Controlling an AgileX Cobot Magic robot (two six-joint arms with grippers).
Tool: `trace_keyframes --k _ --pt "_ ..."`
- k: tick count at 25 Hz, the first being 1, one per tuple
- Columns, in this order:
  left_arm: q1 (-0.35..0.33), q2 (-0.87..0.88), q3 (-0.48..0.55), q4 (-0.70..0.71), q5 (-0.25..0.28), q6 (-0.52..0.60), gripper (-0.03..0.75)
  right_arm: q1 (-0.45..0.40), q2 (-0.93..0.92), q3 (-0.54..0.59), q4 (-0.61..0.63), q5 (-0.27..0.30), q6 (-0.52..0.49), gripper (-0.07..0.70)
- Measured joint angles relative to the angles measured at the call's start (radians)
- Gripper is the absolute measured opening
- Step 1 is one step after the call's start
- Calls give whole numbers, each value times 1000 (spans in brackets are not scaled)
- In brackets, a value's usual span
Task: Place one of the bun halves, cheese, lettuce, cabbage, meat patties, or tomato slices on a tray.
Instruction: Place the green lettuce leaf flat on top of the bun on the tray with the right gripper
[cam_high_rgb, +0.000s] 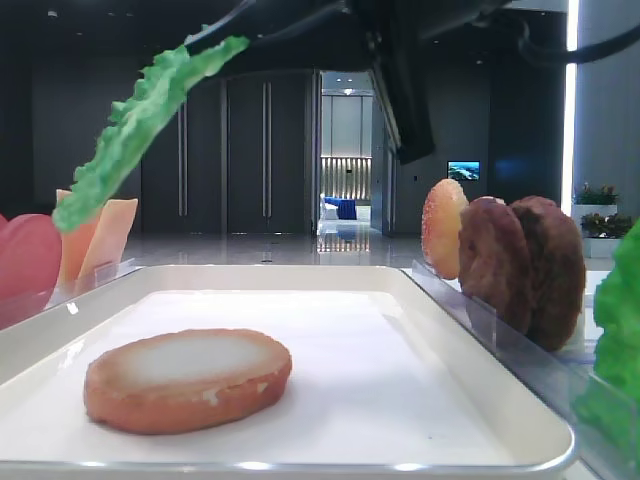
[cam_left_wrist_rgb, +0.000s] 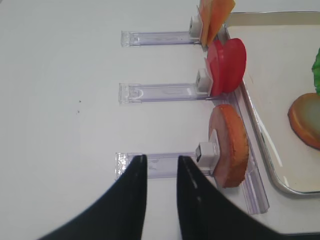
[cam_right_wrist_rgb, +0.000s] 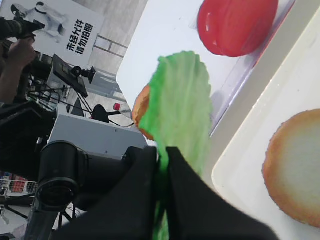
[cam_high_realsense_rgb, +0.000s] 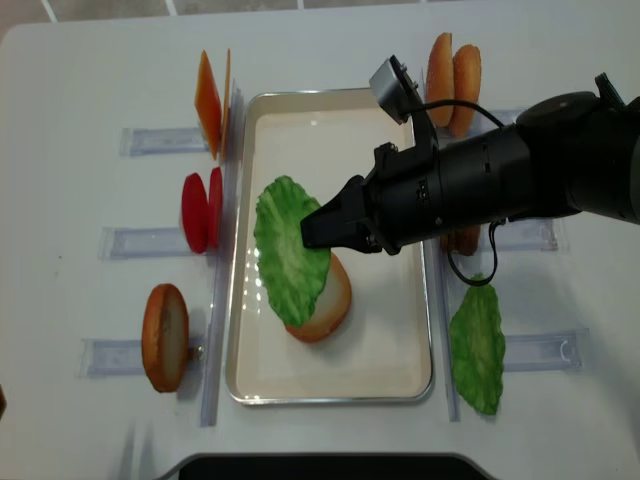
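Overhead, the right gripper (cam_high_realsense_rgb: 312, 228) reaches across the tray (cam_high_realsense_rgb: 400, 375) with its fingers (cam_right_wrist_rgb: 192, 192) pinched tight on one edge of a lettuce leaf (cam_high_realsense_rgb: 290, 250), which hangs in the air above the bun half (cam_high_realsense_rgb: 330, 310) lying flat on the tray's white liner. In the low side view the leaf (cam_high_rgb: 140, 120) slants down to the left, clear of the bun (cam_high_rgb: 188, 380) beneath it. The left gripper (cam_left_wrist_rgb: 161, 172) is held back, out of the overhead view, its two dark fingers (cam_left_wrist_rgb: 135, 190) standing apart with nothing between them. Along the tray's left side stand cheese slices (cam_high_realsense_rgb: 210, 100), tomato slices (cam_high_realsense_rgb: 200, 212) and another bun half (cam_high_realsense_rgb: 166, 337), each upright at the end of its holder. On the right side two more bun halves (cam_high_realsense_rgb: 452, 68) stand at the far end, meat patties (cam_high_rgb: 520, 265) stand upright next to them, mostly hidden under the arm from above, and a second lettuce leaf (cam_high_realsense_rgb: 478, 345) sits near the tray's near right corner.
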Motion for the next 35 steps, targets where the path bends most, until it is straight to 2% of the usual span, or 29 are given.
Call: trace_keyframes --k 5,12,24,35 --pt "0 0 0 0 0 0 158 -11 2 52 39 -4 -63 14" --pt "0 0 0 0 0 0 158 0 84 55 101 16 -111 14" --pt "0 0 0 0 0 0 158 2 140 56 108 14 -154 14" --pt "0 0 0 0 0 0 158 2 140 57 108 -16 -179 14"
